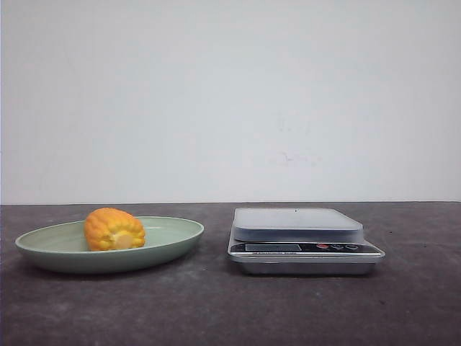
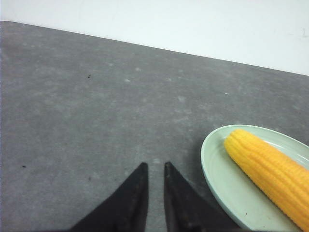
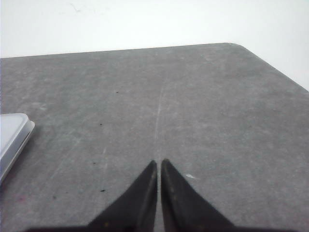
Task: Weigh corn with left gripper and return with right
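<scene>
Corn position: the corn (image 1: 114, 229) lies on its side in the pale green plate (image 1: 176, 229), on the dark worktop (image 1: 216, 310), left of the scale (image 1: 302, 240); plate and scale stand apart.
Corn orientation: pale cut end faces the front camera; the left wrist view shows it as a long ribbed cob (image 2: 270, 171) running across the dish.
Handling (judgement): looks rigid and light; rounded kernel rows may be slippery and let it roll or twist in a pinch.
Grasp site (judgement): across the mid-body, fingers square to the long axis, clear of the plate rim (image 2: 208, 166).
Left tool: left tool (image 2: 155, 181) with a narrow gap between its tips, holding nothing, over bare worktop just beside the plate.
Right tool: right tool (image 3: 158, 176) with tips nearly pressed together, holding nothing, over bare worktop; a corner of the scale (image 3: 13, 133) shows at the edge.
Hidden: neither arm appears in the front view; the cob's near end is cut off in the left wrist view.
Unreadable: scale display and button markings too small to read.
Unclear: true cob length, since front view foreshortens it.
</scene>
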You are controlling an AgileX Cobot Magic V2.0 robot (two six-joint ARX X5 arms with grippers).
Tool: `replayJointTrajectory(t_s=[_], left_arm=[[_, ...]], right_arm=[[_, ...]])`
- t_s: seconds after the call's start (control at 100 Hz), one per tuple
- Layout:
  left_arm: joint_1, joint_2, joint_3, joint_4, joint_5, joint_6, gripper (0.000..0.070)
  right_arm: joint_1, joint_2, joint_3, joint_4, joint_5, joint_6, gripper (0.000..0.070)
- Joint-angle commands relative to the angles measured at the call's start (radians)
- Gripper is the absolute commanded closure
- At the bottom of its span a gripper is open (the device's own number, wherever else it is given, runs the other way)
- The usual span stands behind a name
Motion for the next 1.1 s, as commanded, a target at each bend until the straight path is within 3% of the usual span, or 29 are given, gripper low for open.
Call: replayJointTrajectory(t_s=[0.0,0.35,0.56,0.74,0.94,1.0,1.09], left_arm=[[0.001,-0.002,-0.018,-0.003,0.005,0.009,0.0683],[0.001,-0.002,-0.018,-0.002,0.0,-0.001,0.0683],[0.001,-0.002,0.006,-0.002,0.031,-0.088,0.0688],[-0.003,0.061,0.137,0.006,0.053,-0.206,0.0688],[-0.003,0.271,0.38,0.019,0.06,-0.202,0.0683],[-0.003,0.343,0.458,0.018,0.094,-0.175,0.0594],[-0.003,0.427,0.563,0.018,0.135,-0.174,0.0295]], right_arm=[[0.0,-0.003,-0.006,-0.004,-0.004,0.012,0.0694],[0.0,-0.003,-0.006,-0.004,-0.011,0.013,0.0694],[0.0,-0.003,0.014,0.011,-0.032,0.039,0.0696],[0.0,0.054,0.173,0.007,-0.034,0.111,0.0697],[0.0,0.263,0.424,-0.065,-0.043,0.115,0.0697],[0.0,0.315,0.486,-0.072,-0.074,0.113,0.0697],[0.0,0.359,0.564,-0.084,-0.122,0.11,0.0677]])
